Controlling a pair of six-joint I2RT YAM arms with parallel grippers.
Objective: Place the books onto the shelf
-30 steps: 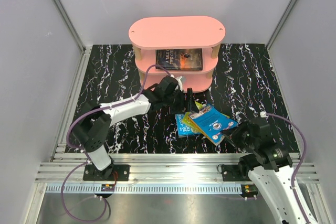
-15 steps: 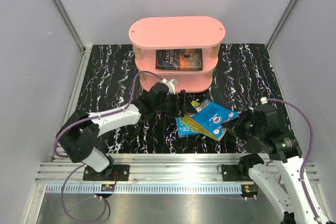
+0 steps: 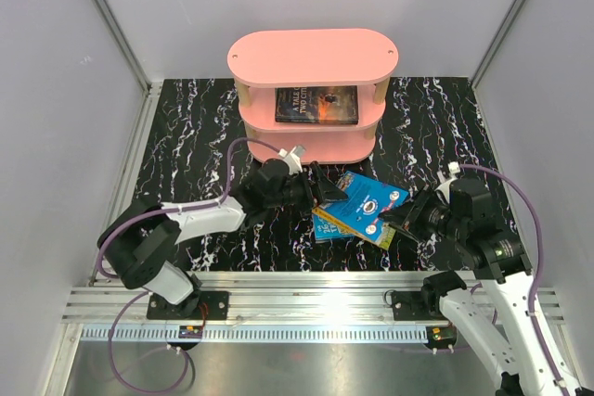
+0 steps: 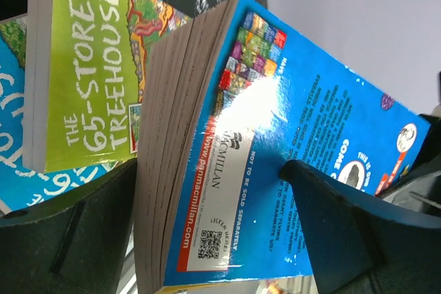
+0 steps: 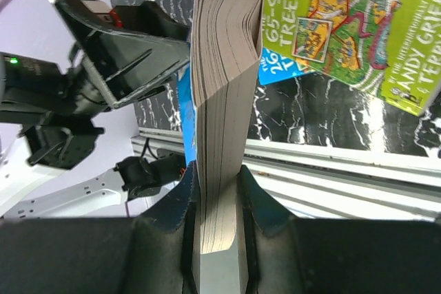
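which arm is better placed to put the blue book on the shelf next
Left, probably. The left gripper, open, straddles the blue book at the end nearer the pink shelf. The right gripper is shut on the book's opposite edge, farther from the shelf, so a handover looks easier.

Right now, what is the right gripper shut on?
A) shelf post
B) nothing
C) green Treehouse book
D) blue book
D: in the right wrist view the right gripper pinches the page edge of the blue book, while the green Treehouse book lies ungripped behind it.
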